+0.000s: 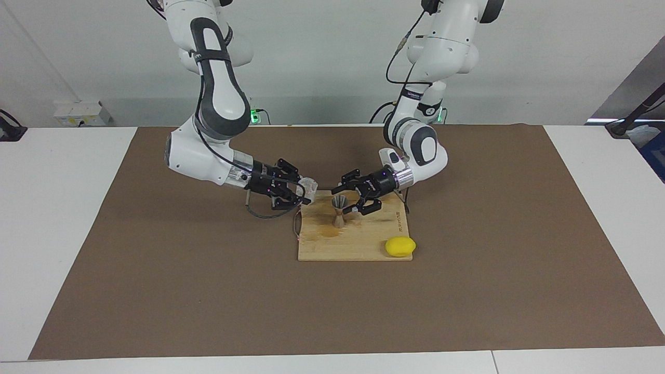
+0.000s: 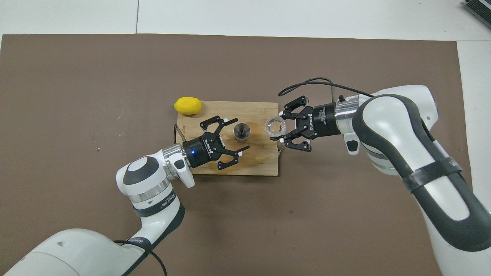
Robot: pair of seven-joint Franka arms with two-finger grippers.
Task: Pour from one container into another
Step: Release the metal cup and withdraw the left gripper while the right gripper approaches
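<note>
Risk: left tool (image 1: 347,198), fingers spread around the silver hourglass metal jigger (image 1: 338,212) mid-board, could tip it, while right tool (image 1: 306,191) grips the clear squat glass cup (image 1: 308,185) over the wooden board (image 1: 358,244)'s edge.

A white table (image 1: 62,218) carries a large brown mat (image 1: 208,291) that covers most of its top, leaving white strips at both ends and along the edge farthest from the robots. On the mat lies a wooden cutting board (image 1: 358,244), about midway between the two arms' ends. A yellow lemon (image 1: 400,246) rests at the board's corner farthest from the robots, toward the left arm's end, partly over the board's edge.
</note>
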